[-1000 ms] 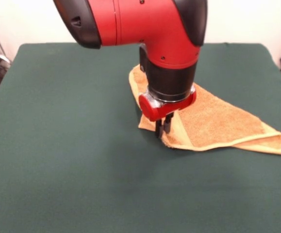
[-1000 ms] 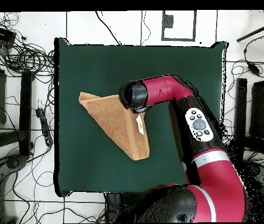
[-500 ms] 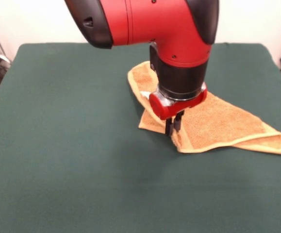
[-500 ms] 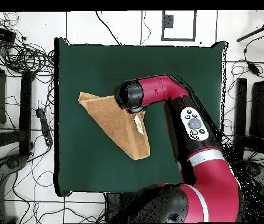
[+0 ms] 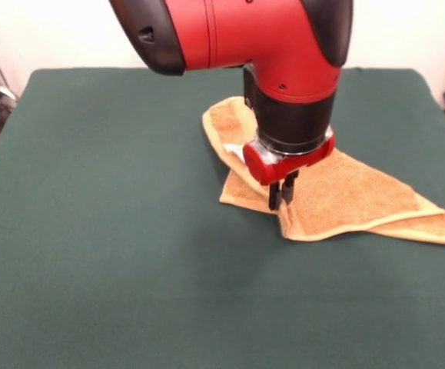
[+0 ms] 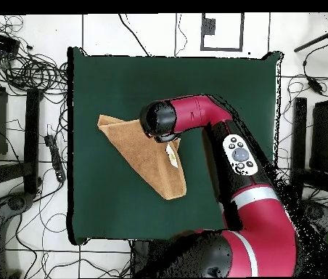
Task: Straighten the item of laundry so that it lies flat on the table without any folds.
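Folded orange towel (image 6: 141,156) on green table (image 6: 218,94), red arm (image 6: 218,123) over its edge

You see a golden-orange terry-cloth towel (image 5: 345,196), nubby and matt, with smoother hemmed edges. The table (image 5: 107,231) wears plain matt green cloth. The arm (image 5: 237,34) has glossy red and black plastic shells.

Folded towel (image 5: 345,201) lies on the surface (image 5: 107,254), right of centre in front view; gripper (image 5: 283,201) over its left part.
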You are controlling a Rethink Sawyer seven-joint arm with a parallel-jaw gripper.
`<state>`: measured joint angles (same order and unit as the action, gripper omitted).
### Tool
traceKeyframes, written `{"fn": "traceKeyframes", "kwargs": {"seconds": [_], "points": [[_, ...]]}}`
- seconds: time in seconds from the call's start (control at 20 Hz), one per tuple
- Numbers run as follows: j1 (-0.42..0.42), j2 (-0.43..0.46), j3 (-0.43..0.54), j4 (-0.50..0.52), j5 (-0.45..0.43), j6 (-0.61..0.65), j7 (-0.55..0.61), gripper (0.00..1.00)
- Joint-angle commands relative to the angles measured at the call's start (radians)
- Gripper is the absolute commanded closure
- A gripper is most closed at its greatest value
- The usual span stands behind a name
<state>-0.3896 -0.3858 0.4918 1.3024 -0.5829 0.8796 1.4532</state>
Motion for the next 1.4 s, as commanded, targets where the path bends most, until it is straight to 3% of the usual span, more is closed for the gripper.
{"fn": "traceKeyframes", "kwargs": {"seconds": [0.05,1.4], "points": [[0.050,0.004,-0.015,0.131,0.043,-0.016,0.111,1.00],[0.054,-0.040,-0.022,0.213,0.049,-0.055,0.154,1.00]]}}
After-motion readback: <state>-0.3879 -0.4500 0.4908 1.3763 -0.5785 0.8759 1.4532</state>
